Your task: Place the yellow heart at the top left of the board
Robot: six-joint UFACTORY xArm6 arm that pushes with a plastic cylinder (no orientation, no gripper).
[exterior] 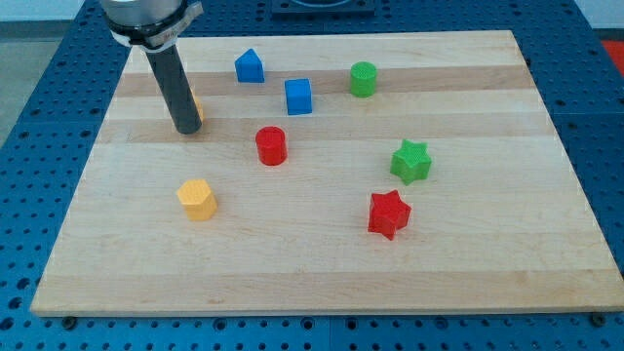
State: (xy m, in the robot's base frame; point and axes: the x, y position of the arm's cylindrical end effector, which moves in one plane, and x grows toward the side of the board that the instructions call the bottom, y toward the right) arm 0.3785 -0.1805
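Tip point(185, 130) hides yellow block point(195, 105)

A pale wooden board point(322, 263) fills most of the view, its grain running left to right. Around it on every side shows a blue metal table point(58, 88) dotted with rows of small holes. Light is even.

Wooden board point(322, 273) carries blue point(298, 96), green point(410, 161), red point(388, 214), yellow point(197, 199) blocks.
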